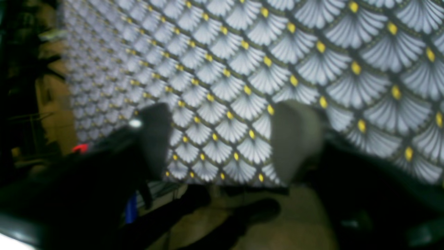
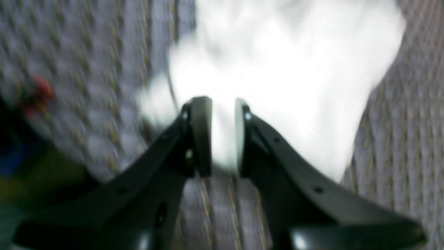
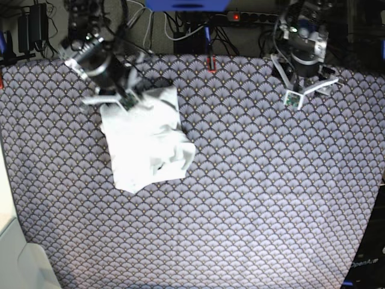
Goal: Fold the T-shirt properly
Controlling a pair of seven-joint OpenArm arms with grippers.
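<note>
The white T-shirt [image 3: 147, 141] lies crumpled on the fan-patterned cloth [image 3: 252, 180], left of the middle in the base view. Its top left part is below my right gripper [image 3: 128, 99]. The right wrist view shows that gripper [image 2: 220, 135] part open above the T-shirt [image 2: 277, 69], white cloth showing through the narrow gap between its pads. At the back right my left gripper [image 3: 310, 91] hangs over bare patterned cloth, far from the shirt. In its own view the left gripper [image 1: 225, 142] is open, its fingers [image 1: 295, 139] wide apart with nothing between them.
Cables and a power strip [image 3: 258, 15] run behind the back edge of the table. A small red item [image 3: 210, 63] sits at that edge. A white surface [image 3: 18, 259] borders the bottom left corner.
</note>
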